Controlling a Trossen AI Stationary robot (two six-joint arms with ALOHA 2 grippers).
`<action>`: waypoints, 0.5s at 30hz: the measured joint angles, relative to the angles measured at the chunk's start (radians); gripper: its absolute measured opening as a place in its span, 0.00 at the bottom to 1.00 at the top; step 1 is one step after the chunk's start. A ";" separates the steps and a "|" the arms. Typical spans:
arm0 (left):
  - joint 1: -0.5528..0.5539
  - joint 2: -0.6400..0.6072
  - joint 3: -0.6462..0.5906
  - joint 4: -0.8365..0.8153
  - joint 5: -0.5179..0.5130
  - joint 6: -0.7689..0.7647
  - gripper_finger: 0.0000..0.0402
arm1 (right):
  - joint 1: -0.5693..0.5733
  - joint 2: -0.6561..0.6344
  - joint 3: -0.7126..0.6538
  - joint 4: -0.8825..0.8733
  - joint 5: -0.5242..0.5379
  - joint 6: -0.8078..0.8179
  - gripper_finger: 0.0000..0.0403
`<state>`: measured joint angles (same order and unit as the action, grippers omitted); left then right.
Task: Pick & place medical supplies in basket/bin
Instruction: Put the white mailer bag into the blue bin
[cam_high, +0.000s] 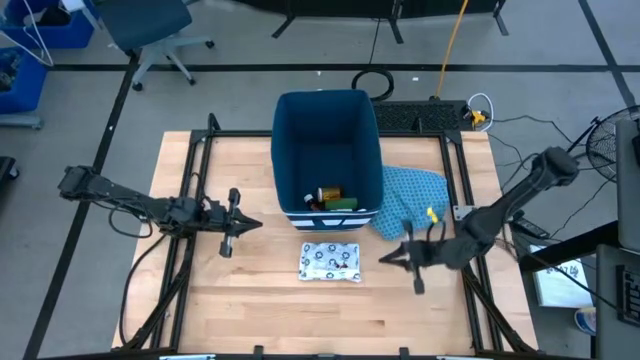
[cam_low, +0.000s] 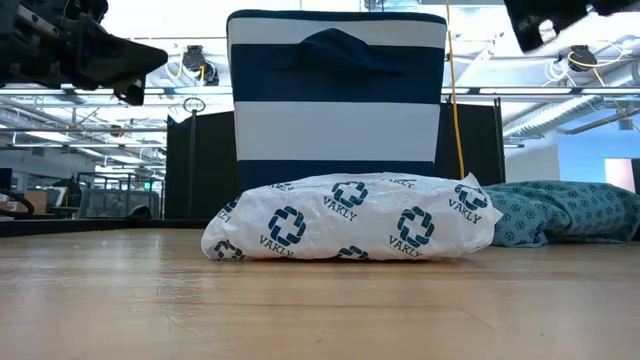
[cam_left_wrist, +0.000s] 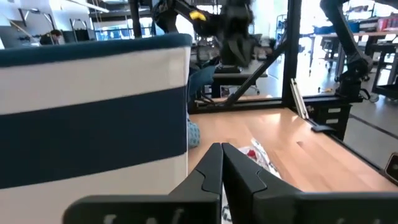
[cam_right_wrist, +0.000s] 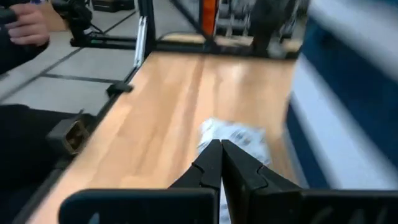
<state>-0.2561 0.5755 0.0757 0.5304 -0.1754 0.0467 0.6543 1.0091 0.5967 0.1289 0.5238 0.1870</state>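
A: Packet first. Where does it lie?

B: The flat white blue-patterned packet (cam_high: 330, 262) lies flat on the wooden table (cam_high: 250, 300), just in front of the dark-blue bin (cam_high: 290, 150), a little apart from its striped base. In the low view the packet (cam_low: 350, 218) sits across the foot of the bin (cam_low: 338, 100), printed side showing.

A: Bin contents?

B: Seen from above, a few items lie at the near end of the bin floor: something orange (cam_high: 329, 193), a green block (cam_high: 344, 203), a dark piece beside them. Too small to name further.

A: Cloth?

B: The blue patterned cloth (cam_high: 410, 200) is bunched against the bin's right side, reaching down near the packet's right end without clearly touching it.

A: Left arm?

B: The left gripper (cam_high: 252, 224) hangs over the table to the left of the bin, well apart from the packet. Its wrist view shows the fingers (cam_left_wrist: 208, 171) pressed together, nothing between them, the bin's striped wall close by.

A: Right arm?

B: The right gripper (cam_high: 386, 258) is well above the table, up and to the right of the packet. Its own fingers (cam_right_wrist: 210, 163) are closed together and empty, pointing toward the packet (cam_right_wrist: 233, 138).

A: Anyone around?

B: A person's hand (cam_right_wrist: 25, 25) shows beyond the table edge in the right wrist view.
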 joint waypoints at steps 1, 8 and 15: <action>0.000 0.000 0.000 0.004 0.000 0.000 0.01 | 0.007 0.031 -0.006 0.018 -0.003 0.047 0.00; 0.000 0.000 0.000 0.018 0.000 0.003 0.06 | 0.028 0.260 -0.036 0.209 -0.003 0.245 0.03; 0.000 0.000 0.000 0.057 0.000 0.060 0.07 | 0.029 0.426 -0.036 0.333 0.000 0.300 0.25</action>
<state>-0.2561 0.5755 0.0757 0.5872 -0.1753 0.1072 0.6830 1.4349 0.5606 0.4621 0.5234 0.4868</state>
